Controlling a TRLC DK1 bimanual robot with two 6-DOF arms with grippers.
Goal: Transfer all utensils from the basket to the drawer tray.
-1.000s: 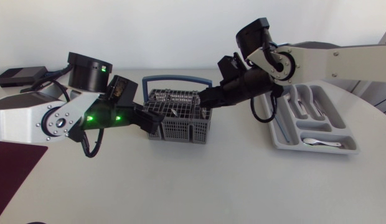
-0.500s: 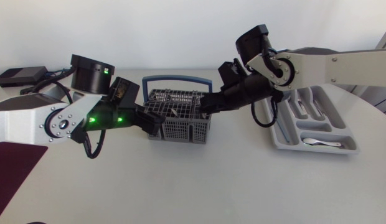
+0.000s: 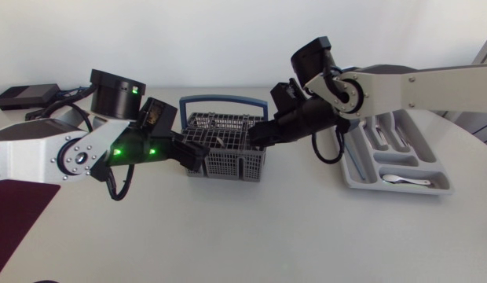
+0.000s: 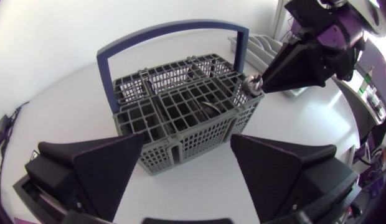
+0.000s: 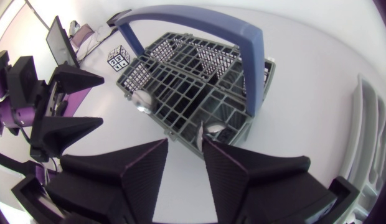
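the drawer tray (image 3: 416, 190) lies at 3 o'clock from the basket (image 3: 228, 163). my left gripper (image 3: 194, 156) is released, spread at the basket's 9 o'clock end. my right gripper (image 3: 257, 135), the nearer one, sits at the basket's 3 o'clock corner, where a utensil (image 4: 250, 84) stands upright; i can't tell whether it's clenched on it.
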